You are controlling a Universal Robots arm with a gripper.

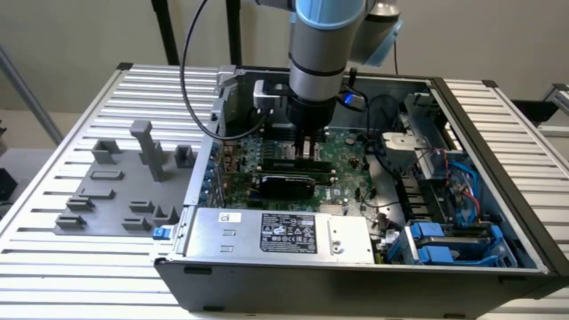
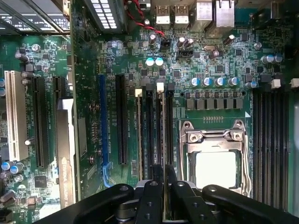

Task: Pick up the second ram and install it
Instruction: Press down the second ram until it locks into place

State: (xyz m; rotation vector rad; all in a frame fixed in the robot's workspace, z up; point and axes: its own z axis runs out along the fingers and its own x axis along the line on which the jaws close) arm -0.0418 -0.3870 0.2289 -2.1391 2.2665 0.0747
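Observation:
My gripper (image 1: 308,153) is lowered into the open PC case, over the memory slots of the green motherboard (image 1: 342,150). In the wrist view its black fingers (image 2: 153,196) stand close together, shut on a thin strip seen edge-on, the second ram (image 2: 161,140). The stick runs along a black slot (image 2: 150,130) beside the CPU socket (image 2: 215,163), with a white latch (image 2: 160,86) at its far end. How deep it sits in the slot is hidden. A neighbouring slot carries another white latch (image 2: 138,92).
The case walls (image 1: 444,93) enclose the board. A silver power supply (image 1: 276,233) lies at the front, blue drive bays (image 1: 444,243) and cables (image 1: 382,127) at the exterior view's right. A black card (image 1: 284,181) sits just in front of the gripper. A grey fixture (image 1: 116,193) stands on the slatted table.

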